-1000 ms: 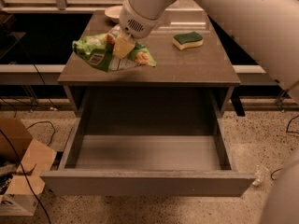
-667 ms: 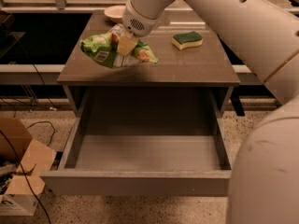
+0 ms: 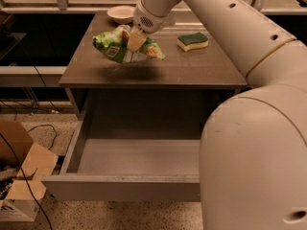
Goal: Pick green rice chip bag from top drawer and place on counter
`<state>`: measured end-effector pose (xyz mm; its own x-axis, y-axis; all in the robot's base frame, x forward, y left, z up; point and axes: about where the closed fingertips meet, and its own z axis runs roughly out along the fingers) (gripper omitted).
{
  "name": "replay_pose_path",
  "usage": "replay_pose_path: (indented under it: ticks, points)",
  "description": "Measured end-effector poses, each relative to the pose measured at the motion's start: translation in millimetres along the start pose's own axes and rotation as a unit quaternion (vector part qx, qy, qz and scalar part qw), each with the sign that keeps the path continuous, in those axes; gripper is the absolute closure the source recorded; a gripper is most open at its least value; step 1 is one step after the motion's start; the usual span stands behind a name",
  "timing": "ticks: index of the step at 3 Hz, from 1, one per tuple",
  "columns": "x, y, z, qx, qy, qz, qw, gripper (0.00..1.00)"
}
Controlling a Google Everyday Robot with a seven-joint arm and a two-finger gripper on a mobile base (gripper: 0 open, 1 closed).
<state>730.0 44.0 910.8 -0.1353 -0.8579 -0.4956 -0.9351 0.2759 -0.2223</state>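
Cream arm (image 3: 249,143), small dark holes; tan pincer (image 3: 134,40) above counter (image 3: 192,68).

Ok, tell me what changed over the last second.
The gripper, now opening on the green rice chip bag, carried it slightly rightward over the counter. The arm now hides the right end of the top drawer. Sponge, bowl and drawer stayed put.

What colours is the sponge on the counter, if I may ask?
The sponge is green over yellow, camera view; the gripper is releasing the bag over the counter.
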Motion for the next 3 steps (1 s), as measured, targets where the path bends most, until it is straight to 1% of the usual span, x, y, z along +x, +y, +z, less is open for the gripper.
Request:
replay_pose_path:
  ticks: [1, 2, 3]
  points:
    - [0.3, 1.1, 5.0, -0.003, 0.001, 0.000, 1.0000, 0.27]
    - [0.3, 1.9, 8.0, -0.005, 0.002, -0.001, 1.0000, 0.04]
    - [0.1, 2.4, 9.7, -0.006, 0.003, -0.001, 1.0000, 0.00]
